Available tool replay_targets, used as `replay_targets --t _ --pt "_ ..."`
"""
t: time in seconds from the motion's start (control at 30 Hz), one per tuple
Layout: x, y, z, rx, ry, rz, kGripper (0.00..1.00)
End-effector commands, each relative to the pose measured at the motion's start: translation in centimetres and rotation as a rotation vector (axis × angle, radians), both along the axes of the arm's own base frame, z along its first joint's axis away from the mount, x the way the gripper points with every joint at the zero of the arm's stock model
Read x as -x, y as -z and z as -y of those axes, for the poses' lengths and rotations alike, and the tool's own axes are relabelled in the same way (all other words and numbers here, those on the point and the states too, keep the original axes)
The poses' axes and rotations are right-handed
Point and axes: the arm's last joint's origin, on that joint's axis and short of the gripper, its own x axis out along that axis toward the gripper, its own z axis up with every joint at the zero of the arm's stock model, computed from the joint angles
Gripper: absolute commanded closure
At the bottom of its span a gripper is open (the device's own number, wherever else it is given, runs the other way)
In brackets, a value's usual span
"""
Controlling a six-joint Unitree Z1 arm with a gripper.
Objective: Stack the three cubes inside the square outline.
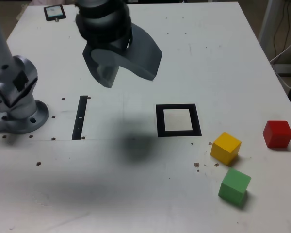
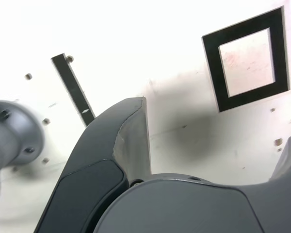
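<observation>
The dark grey robot gripper point(image 1: 128, 70) hangs up in the air over the white table point(image 1: 136, 194), jaws spread wide apart with nothing between them. The thick black square outline with a white centre point(image 1: 178, 120) sits flat and empty. All three matte cubes are off toward the exterior view's right: the yellow cube point(image 1: 226, 148) near the outline's corner, the green cube point(image 1: 234, 186) just beside it, nearer the camera, and the red cube point(image 1: 277, 134) further right. A narrow black strip point(image 1: 80, 117) lies near the silver arm base point(image 1: 17, 104).

Pincer point(image 1: 128, 73) up high, jaws apart, holding nothing; arm base point(image 1: 19, 114) at exterior view's left.
</observation>
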Motion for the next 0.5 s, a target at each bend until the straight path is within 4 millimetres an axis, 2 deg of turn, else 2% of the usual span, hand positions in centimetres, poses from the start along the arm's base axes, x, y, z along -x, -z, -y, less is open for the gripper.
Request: replay_targets --t 0.0,0.17,0.47 --pt "-0.8 -0.7 0.4 -0.009 0.009 -0.048 0.00" --pt "-4.2 -2.4 2.0 0.034 0.065 -0.055 0.00" --pt "-10.5 -4.6 4.2 0.142 0.109 0.048 0.01"
